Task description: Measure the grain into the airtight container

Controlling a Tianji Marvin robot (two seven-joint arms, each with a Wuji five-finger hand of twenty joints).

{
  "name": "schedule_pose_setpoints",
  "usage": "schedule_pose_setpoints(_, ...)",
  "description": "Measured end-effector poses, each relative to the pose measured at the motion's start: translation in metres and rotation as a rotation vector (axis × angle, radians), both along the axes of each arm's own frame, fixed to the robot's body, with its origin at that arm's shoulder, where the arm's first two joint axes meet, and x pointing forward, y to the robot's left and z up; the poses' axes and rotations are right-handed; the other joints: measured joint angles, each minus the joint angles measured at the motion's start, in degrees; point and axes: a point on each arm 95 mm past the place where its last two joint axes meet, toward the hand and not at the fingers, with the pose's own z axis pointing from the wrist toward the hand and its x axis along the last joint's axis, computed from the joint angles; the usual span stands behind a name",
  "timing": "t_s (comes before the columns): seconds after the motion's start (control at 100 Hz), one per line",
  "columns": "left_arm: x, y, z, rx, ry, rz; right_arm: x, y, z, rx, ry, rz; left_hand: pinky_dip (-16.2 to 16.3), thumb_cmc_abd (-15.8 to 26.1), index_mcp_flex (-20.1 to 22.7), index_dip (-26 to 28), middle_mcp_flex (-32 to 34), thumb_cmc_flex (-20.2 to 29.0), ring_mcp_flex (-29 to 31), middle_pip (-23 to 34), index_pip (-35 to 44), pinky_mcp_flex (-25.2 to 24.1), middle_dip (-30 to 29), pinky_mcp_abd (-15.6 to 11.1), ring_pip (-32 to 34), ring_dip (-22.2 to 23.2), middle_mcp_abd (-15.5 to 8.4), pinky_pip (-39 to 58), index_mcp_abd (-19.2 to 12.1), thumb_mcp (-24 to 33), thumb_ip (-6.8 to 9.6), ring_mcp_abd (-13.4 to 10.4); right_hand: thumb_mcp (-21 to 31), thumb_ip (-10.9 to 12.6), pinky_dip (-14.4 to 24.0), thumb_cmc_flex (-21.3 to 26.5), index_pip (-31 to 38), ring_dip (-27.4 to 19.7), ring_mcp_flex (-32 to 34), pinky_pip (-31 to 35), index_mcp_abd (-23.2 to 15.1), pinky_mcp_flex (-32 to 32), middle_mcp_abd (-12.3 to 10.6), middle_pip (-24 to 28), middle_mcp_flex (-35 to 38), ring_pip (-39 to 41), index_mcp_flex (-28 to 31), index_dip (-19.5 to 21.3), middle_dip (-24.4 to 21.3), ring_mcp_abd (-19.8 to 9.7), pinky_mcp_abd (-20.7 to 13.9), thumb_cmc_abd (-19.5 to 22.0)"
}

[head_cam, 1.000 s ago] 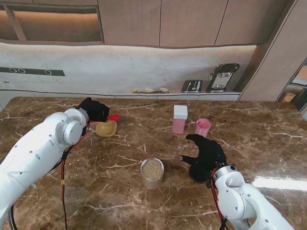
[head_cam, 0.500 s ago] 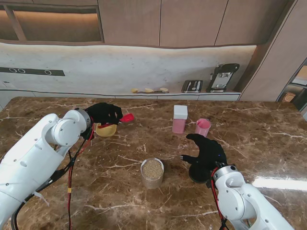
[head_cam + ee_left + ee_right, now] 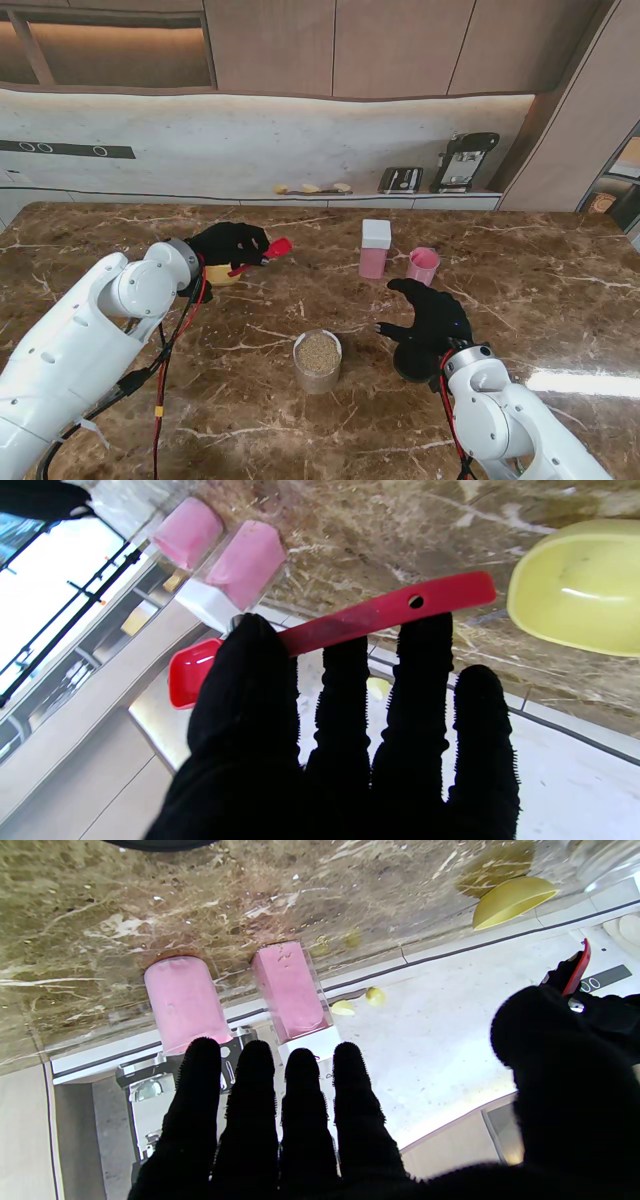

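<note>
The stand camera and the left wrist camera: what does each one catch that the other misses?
Only the stand view shows the round glass jar of grain and the whole right hand, open. Only the left wrist view shows the small hole in the handle of the red plastic measuring spoon. Both show the left hand holding that spoon, the yellow bowl, and the two pink containers.

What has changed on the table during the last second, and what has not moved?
The left hand, shut on the red scoop, moved to the robot's right, carrying the scoop past the yellow bowl. The right hand, the grain jar, the bowl and both pink containers stayed in place.
</note>
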Motion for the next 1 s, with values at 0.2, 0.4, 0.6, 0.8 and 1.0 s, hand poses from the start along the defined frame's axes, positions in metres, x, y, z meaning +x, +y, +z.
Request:
schedule_pose_setpoints(0.2,-0.007,-0.011,-0.008,-0.123,0.020,0.002,0.000,0.000,0.000,0.000,0.001,-0.001,0.46,-0.21,0.03,-0.48,2.73,0.03,0.35,0.68,0.16,-0.01,-2.44,-0.03,-0.72,-1.74,0.12,-1.23,0.06,0.00,0.00,0.01,-0.01,0.00,0.00,0.00,0.00,0.00,0.00,0.01,-0.01,0.00,0.00,0.00,0.00,0.00,0.00,-0.01,0.00,0.00,0.01,0.12)
schedule_pose_setpoints(0.4,-0.014,-0.020,-0.015,-0.189,0.025,0.004,-0.001,0.000,0.000,0.003,-0.004,-0.003,0.52,-3.10,2.38,-2.36,5.34,0.53,2.13,1.20,0.23,-0.05,-0.11,-0.04,-0.21,-2.25,0.12,-1.24,0.57,0.33,0.03,0.05,-0.02,0.00,0.00,0.00,0.00,0.00,0.00,0.02,-0.01,0.00,0.00,0.00,0.01,0.00,0.00,-0.01,0.00,0.01,0.01,0.75)
schedule_pose_setpoints(0.6,-0.021,-0.027,-0.016,-0.118,0.033,-0.064,-0.002,0.000,0.000,0.007,-0.004,-0.005,0.53,-12.72,3.89,-0.20,7.28,-16.27,3.26,3.40,1.58,-0.74,4.43,0.63,3.46,-0.73,0.14,-1.24,1.48,36.82,-7.06,1.06,-0.02,0.00,0.00,0.00,-0.01,0.00,0.00,0.60,-0.01,0.00,0.00,0.00,0.02,0.01,0.00,-0.02,0.00,0.01,0.02,0.81)
schedule_pose_setpoints(0.8,-0.028,-0.029,-0.008,-0.038,-0.002,-0.119,-0.002,0.000,0.000,0.011,-0.007,-0.006,0.53,-13.79,4.82,0.72,7.30,-17.86,4.51,8.48,1.60,-0.74,11.73,0.67,8.75,2.90,0.01,-1.25,1.52,39.82,-7.98,1.56,-0.02,0.00,0.00,0.00,-0.01,0.00,0.00,0.62,-0.02,0.00,0.00,0.00,0.02,0.02,0.00,-0.02,0.00,0.02,0.02,0.83)
schedule_pose_setpoints(1.0,-0.034,-0.033,-0.006,-0.064,0.026,-0.119,-0.003,0.000,0.000,0.015,-0.009,-0.005,-1.32,-13.79,5.32,1.32,7.03,-18.36,3.74,12.06,1.56,-0.72,22.02,1.76,14.65,13.79,0.15,-1.61,1.56,39.82,-7.98,4.46,-0.02,0.00,0.00,0.00,-0.02,0.00,0.00,0.62,-0.02,0.00,0.00,0.00,0.02,0.02,0.00,-0.02,0.00,0.02,0.02,1.33)
